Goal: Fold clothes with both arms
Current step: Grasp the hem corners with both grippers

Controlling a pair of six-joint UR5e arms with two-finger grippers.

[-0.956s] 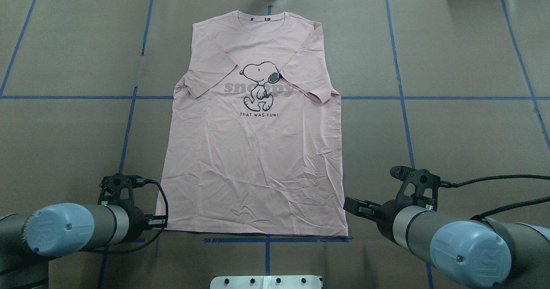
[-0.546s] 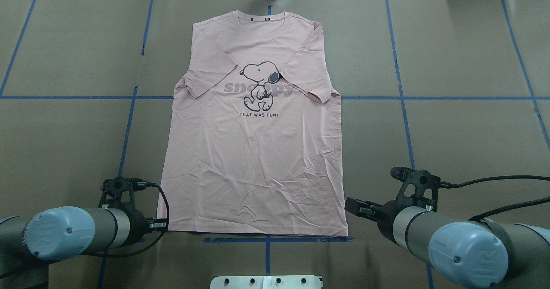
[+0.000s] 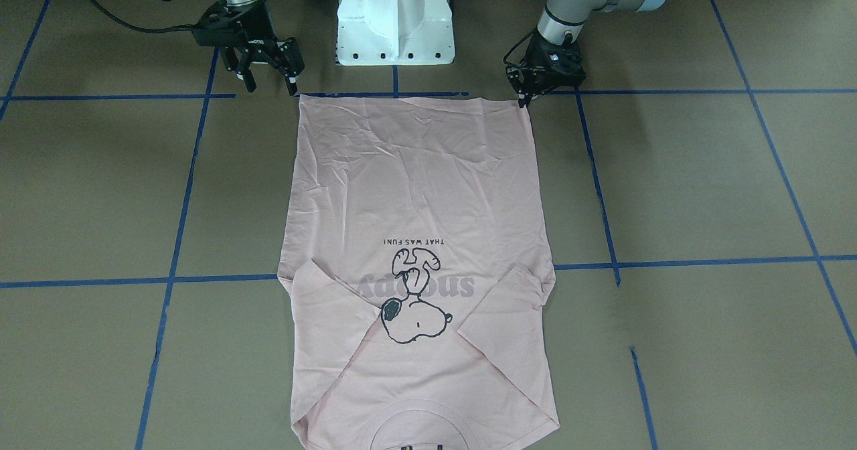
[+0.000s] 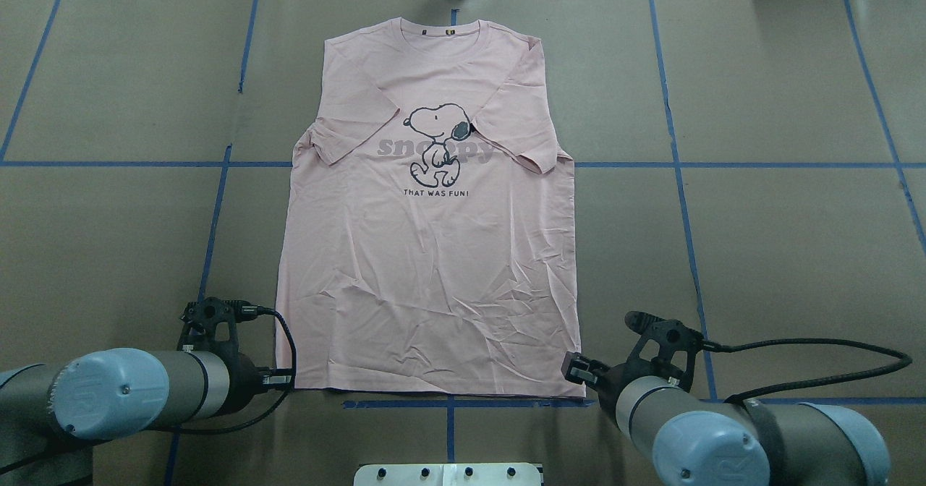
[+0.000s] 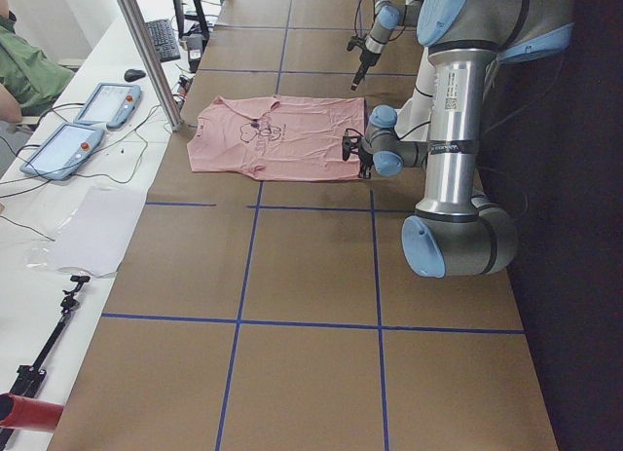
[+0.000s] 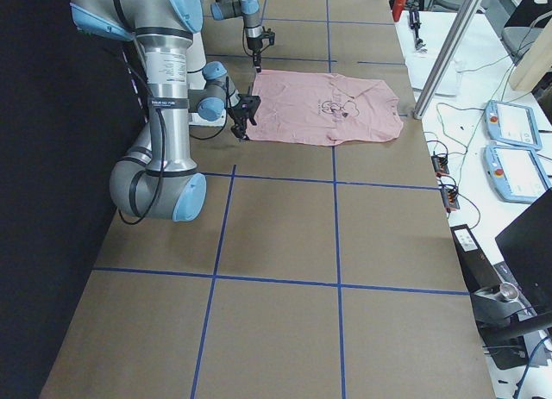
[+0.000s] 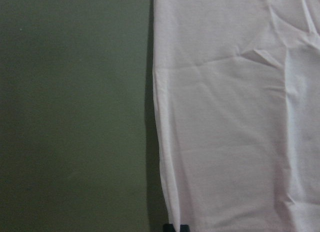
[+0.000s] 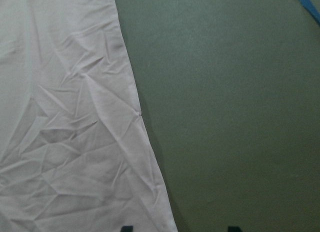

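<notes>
1. Left gripper (image 3: 523, 100): fingers drawn together at the hem corner, lower left of the overhead view. Cloth lies between them.
2. Right gripper (image 3: 268, 83): fingers apart, low at the lower right hem corner. The wrist view shows the side edge running between the tips.
3. Shirt (image 4: 434, 276): flat on the table (image 4: 781, 240), centre of the overhead view, collar at top, hem at bottom, both sleeves folded inward.
4. Handling, judged: light, limp, creased cloth. It will sag if lifted unevenly. Hold both layers at the 2 hem corners and raise them together.
</notes>
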